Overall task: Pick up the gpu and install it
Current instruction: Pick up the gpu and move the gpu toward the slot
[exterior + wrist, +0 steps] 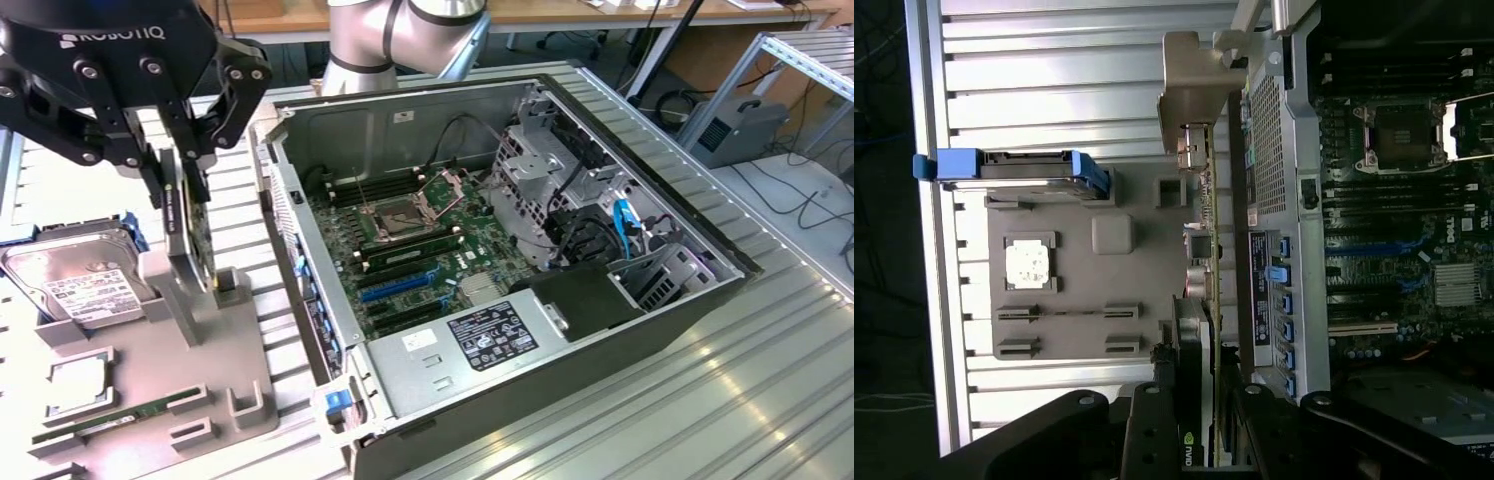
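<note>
Setting: A ribbed metal tabletop (pixel 747 380) in a workshop, with desks and cables behind it.
Holder: A grey holder (pixel 200 350) lies at the exterior view's left. It carries a hard drive (pixel 74 285), a CPU (pixel 80 385) and a RAM stick (pixel 114 420).
Case: An open PC case (pixel 561 420) lies just beside the holder, with its motherboard (pixel 414 250) facing up.
Gpu: The gpu (pixel 191 245) hangs in the hand above the holder, near the case wall. Its lower edge looks clear of the slot.
Hand: The hand (pixel 187 200) reaches down from above. It is narrow, closed on the upper part of the gpu with one finger on each flat face.
Stage: By my reading the grasp is made and the card is already lifted out.
Doing it well: The card is thin and tall, so the grip should sit square to its faces. The carry to the case likely needs to be steady, since any tilt could swing the card into the case wall.
</note>
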Controlling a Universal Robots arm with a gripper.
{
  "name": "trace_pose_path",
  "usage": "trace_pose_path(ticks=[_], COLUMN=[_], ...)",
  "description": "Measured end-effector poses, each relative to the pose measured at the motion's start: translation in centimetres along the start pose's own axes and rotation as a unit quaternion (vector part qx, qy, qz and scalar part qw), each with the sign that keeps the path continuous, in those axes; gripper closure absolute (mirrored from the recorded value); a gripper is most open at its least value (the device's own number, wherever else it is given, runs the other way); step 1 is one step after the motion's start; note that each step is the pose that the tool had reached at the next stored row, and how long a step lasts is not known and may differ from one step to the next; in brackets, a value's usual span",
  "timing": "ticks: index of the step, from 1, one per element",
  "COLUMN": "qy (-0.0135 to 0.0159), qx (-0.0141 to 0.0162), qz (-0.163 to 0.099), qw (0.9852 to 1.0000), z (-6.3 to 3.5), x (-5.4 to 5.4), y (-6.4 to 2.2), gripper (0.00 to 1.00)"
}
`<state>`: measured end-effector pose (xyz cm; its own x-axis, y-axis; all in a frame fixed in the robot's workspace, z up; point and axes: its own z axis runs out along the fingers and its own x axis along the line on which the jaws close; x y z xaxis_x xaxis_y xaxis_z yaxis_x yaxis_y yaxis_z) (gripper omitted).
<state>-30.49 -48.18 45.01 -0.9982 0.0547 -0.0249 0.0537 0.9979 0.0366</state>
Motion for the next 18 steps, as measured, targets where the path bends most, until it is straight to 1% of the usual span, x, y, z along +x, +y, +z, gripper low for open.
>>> trace_pose_path(ticks=[3,9,11,18], qy=[-0.0001,-0.0001,-0.0001,-0.0001], qx=[0.0000,-0.0001,-0.0001,-0.0001], qz=[0.000,0.000,0.000,0.000], qw=[1.0000,1.0000,1.0000,1.0000], z=[0.02,0.08,0.11,0.17], x=[-0.3,-2.5,-3.5,-5.7], y=[0.01,0.13,0.19,0.31], gripper=[0.73,0.73,0.73,0.73])
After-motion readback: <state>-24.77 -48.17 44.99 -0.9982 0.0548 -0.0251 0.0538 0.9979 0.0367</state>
